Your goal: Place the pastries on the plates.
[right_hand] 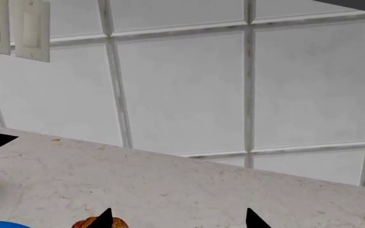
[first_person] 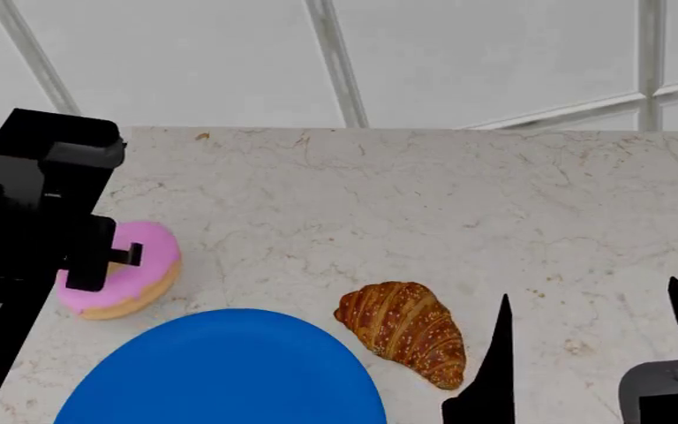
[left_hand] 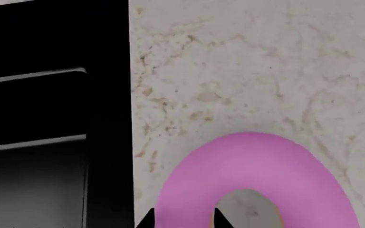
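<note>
In the left wrist view, the pink-iced ring donut (left_hand: 252,178) is seen lying flat on the marble countertop (left_hand: 252,71), near the counter's edge, beyond which a black surface (left_hand: 43,109) lies. Two black fingertips of the left gripper (left_hand: 182,219) are seen at the frame's lower edge, straddling one side of the ring; whether the pads are pressed against it cannot be told.

In the head view, the left gripper (first_person: 101,265) is positioned over the donut (first_person: 127,281), at the counter's left edge. The plain blue plate (first_person: 222,371) is found just in front of the donut, and the sesame-speckled croissant (first_person: 404,331) lies just beside the plate's right rim. The right gripper (first_person: 592,340) is held wide apart, nothing between its fingers, to the right of the croissant.

In the right wrist view, the spread fingertips (right_hand: 104,217) are seen above the counter, with the croissant (right_hand: 87,223) glimpsed at one tip. A tiled wall (right_hand: 182,85) and wall switches (right_hand: 17,28) are shown behind.
</note>
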### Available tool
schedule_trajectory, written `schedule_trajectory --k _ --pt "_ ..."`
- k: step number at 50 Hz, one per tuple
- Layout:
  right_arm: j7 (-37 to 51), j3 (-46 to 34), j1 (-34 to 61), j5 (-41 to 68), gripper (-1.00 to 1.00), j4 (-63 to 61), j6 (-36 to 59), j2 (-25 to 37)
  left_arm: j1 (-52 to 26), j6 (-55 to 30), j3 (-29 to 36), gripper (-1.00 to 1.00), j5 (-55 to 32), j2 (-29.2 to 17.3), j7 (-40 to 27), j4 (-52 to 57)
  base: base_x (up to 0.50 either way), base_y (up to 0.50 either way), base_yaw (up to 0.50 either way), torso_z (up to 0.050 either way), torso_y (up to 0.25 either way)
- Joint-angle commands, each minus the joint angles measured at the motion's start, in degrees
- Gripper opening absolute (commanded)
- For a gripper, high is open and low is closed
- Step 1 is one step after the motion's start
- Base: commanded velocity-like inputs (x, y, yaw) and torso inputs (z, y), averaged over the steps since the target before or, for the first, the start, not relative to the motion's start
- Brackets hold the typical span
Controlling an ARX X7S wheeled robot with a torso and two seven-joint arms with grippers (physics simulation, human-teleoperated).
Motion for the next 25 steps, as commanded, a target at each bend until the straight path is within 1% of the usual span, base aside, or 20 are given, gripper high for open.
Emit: schedule_trajectory --k 1,2,3,5,6,10,11,15,18,20,25 --pt "-0.1 -0.5 0.9 -0.9 1.0 0.3 1.1 -1.6 -1.6 -9.3 -11.4 -1.0 -13.6 -11.1 -16.8 25.9 0.0 0.0 0.0 0.0 0.0" --pt "-0.5 -0.8 1.2 -1.5 1.0 0.5 1.3 -2.0 -2.3 -11.1 -13.4 -1.0 -16.7 -12.7 -19.9 30.3 0.0 0.0 0.0 0.0 0.0" --pt "-0.7 -0.9 1.3 -1.9 1.0 0.5 1.4 -2.2 -2.4 -11.7 -14.3 -1.0 -18.2 -13.2 -21.4 31.5 0.0 0.0 0.0 0.0 0.0" --pt "-2.3 -1.7 1.8 -4.5 1.0 0.9 2.2 -3.7 -3.3 -14.3 -17.0 -1.0 -23.7 -15.1 -26.6 37.2 0.0 0.0 0.0 0.0 0.0" --pt "-3.3 -2.1 1.9 -6.0 1.0 1.0 2.6 -4.5 -3.5 -15.1 -17.6 -1.0 -25.4 -15.7 -27.8 39.3 0.0 0.0 0.0 0.0 0.0" --pt "-6.9 -3.5 2.7 -11.1 1.0 1.6 3.3 -6.5 -4.6 -16.9 -19.2 -1.0 -31.7 -16.5 -32.9 42.2 0.0 0.0 0.0 0.0 0.0" --pt "-7.5 -3.5 2.6 -11.9 1.0 1.7 3.3 -6.7 -4.5 -17.4 -19.0 -1.0 -32.4 -16.6 -33.0 43.1 0.0 0.0 0.0 0.0 0.0" --pt "-12.1 -4.0 1.5 -18.3 1.0 2.1 2.9 -7.6 -1.1 -18.1 -17.9 -1.0 -41.6 -17.2 -39.6 50.8 0.0 0.0 0.0 0.0 0.0" --pt "-15.6 -5.7 1.0 -23.8 1.0 2.7 2.0 -8.5 0.8 -16.4 -16.3 -1.0 -49.3 -17.7 -45.2 56.7 0.0 0.0 0.0 0.0 0.0" --pt "-17.7 -7.0 0.6 -27.2 1.0 3.2 1.1 -8.9 1.7 -15.4 -15.1 -1.0 -52.4 -17.7 -47.5 60.0 0.0 0.0 0.0 0.0 0.0" --pt "-19.5 -8.8 0.4 -31.0 1.0 3.9 -0.3 -9.1 2.4 -13.7 -12.3 -1.0 -57.9 -17.5 -51.1 65.1 0.0 0.0 0.0 0.0 0.0"
